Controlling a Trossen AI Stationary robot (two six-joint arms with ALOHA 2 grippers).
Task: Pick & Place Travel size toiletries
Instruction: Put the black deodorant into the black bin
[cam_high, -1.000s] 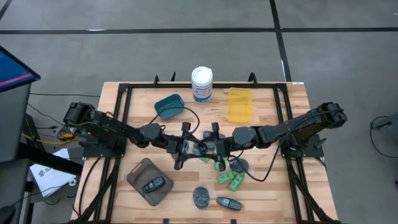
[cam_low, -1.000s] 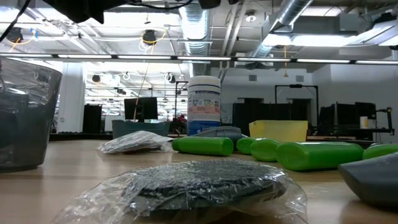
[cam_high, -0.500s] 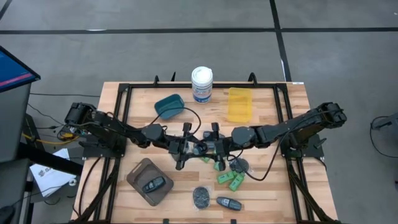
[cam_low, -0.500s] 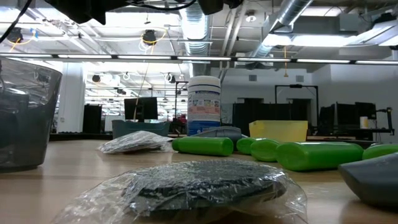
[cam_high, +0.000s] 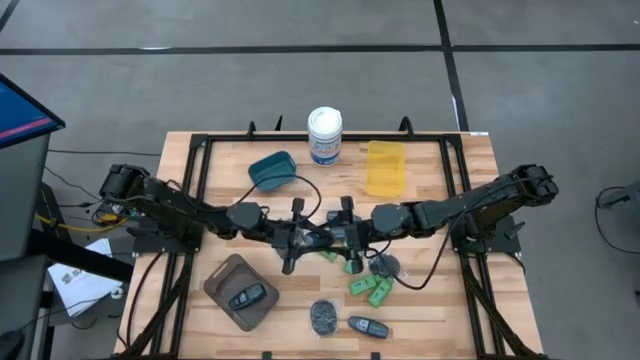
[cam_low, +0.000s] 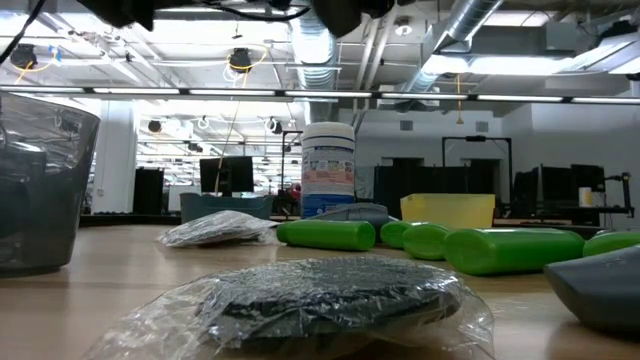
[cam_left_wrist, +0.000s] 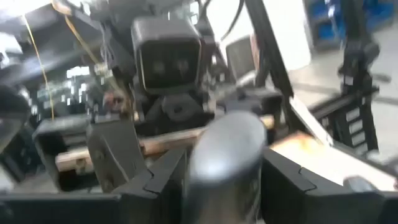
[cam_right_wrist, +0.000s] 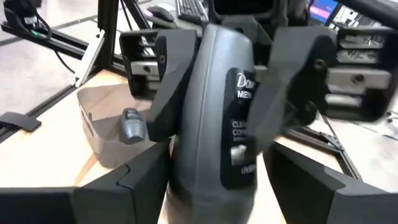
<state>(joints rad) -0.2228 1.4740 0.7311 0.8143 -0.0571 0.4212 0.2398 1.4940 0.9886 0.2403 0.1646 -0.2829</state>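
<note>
mid-bench handover: dark grey oblong mini bottle spans between my left claw and right claw, long axis along the line joining them. only the left clamps it, lifted off the bench.

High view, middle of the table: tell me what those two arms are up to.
The two arms meet over the table's centre around one dark grey mini bottle. The left gripper is clamped on it, and the right gripper faces it at the bottle's other end, which looks like a handover. One dark bottle already lies in the brown tray. Green mini bottles, a wrapped round piece and another dark bottle still lie on the table.
</note>
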